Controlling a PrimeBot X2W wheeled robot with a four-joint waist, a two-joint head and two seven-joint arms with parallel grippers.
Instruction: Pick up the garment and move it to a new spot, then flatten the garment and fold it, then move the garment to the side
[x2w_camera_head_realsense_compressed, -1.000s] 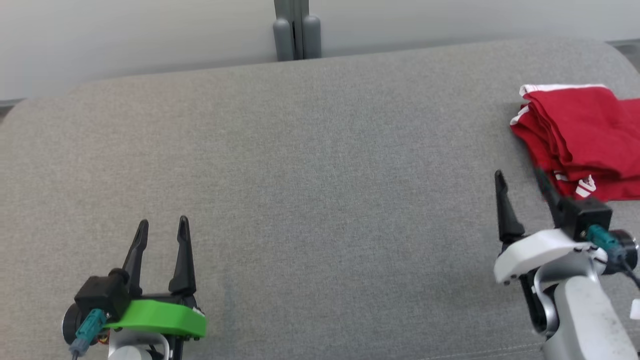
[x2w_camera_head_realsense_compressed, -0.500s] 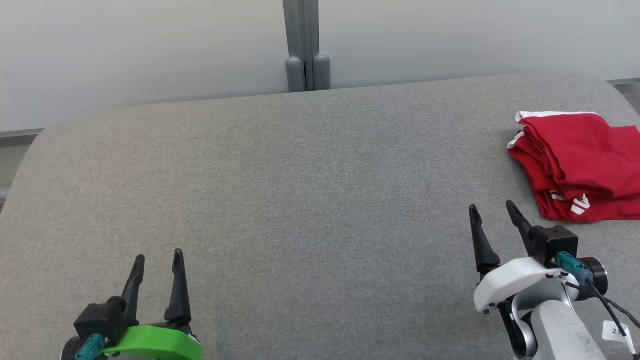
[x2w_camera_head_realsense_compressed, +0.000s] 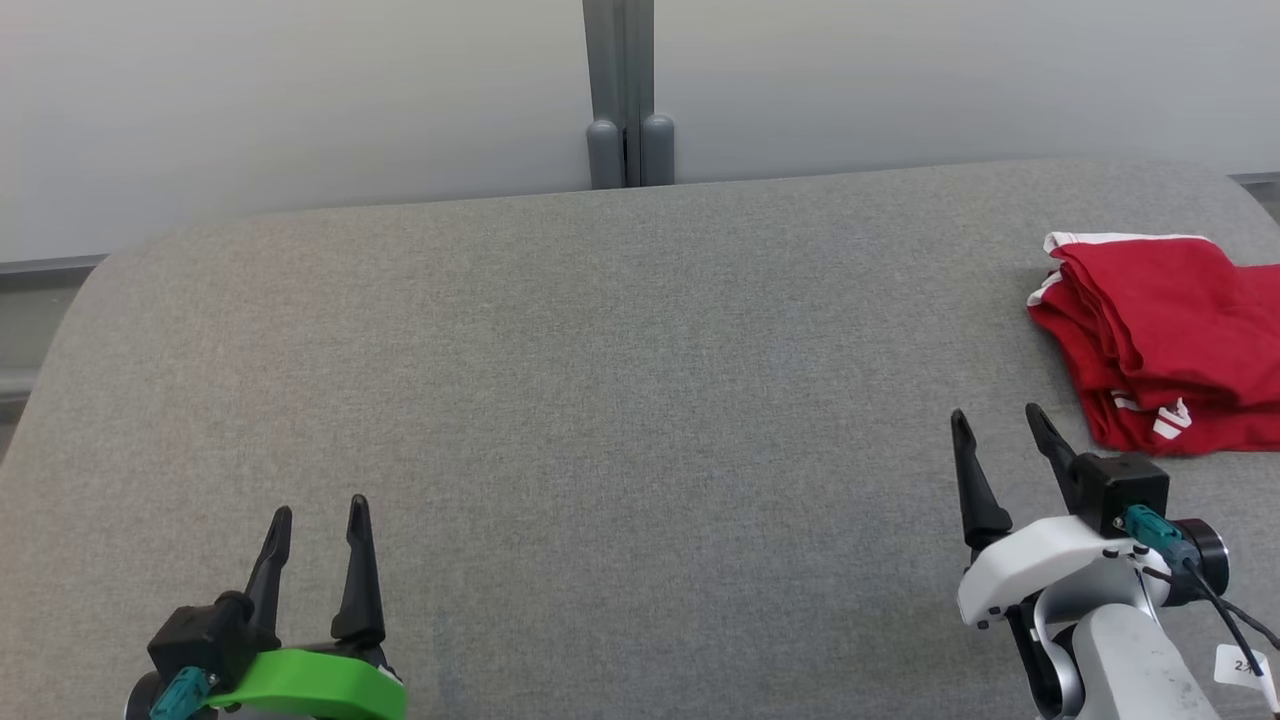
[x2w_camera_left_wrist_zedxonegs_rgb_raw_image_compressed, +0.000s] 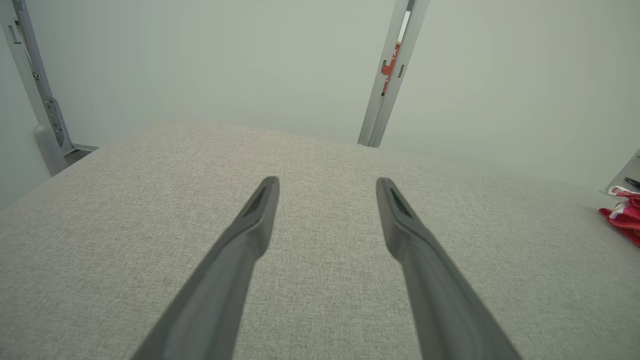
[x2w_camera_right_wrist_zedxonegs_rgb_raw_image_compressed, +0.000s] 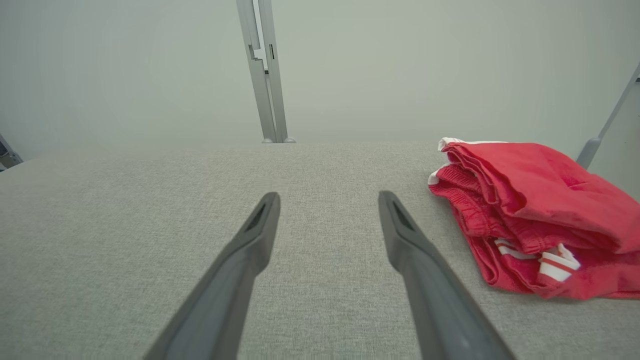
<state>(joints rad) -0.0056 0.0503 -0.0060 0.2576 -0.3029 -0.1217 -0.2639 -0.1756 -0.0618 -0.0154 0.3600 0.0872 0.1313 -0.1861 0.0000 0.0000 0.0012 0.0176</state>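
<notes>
The red garment (x2w_camera_head_realsense_compressed: 1165, 330) lies folded in a stack at the right side of the grey worktop (x2w_camera_head_realsense_compressed: 600, 400). It looks set aside, job likely done. The right end effector (x2w_camera_head_realsense_compressed: 997, 412) hovers just beside it, jaws spread and empty. The left end effector (x2w_camera_head_realsense_compressed: 320, 505) is well apart, likewise spread wide and empty.

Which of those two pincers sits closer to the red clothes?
The right pincer, white-bodied, beside the red garment; the green-bodied left pincer is far off.

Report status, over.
Left tool open, empty. Right tool open, empty. Red garment folded, lying at right edge of grey cushion, untouched. No obstruction seen.
</notes>
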